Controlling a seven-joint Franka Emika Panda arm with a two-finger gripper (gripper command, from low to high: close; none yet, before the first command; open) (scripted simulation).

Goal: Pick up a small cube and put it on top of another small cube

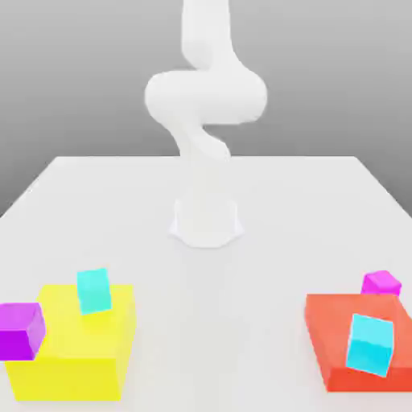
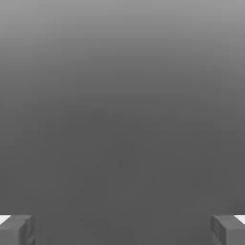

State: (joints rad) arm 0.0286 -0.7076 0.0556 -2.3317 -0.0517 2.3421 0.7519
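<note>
Purple cube (image 1: 21, 330) sits on yellow block (image 1: 76, 346) at exterior view's left, magenta one behind red block (image 1: 358, 342); gripper (image 2: 122, 229) fingers spread, empty — risk: grabbing a cyan cube (image 1: 94, 290) or clipping a block.

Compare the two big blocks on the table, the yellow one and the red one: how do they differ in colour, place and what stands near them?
The yellow block lies at the exterior view's left, the red block at its right. The yellow block's cyan cube sits near its far edge; the red block's cyan cube sits tilted near its front. A purple cube stands on the yellow block's outer edge; a magenta one by the red block's far corner. Both blocks are large and low.
</note>
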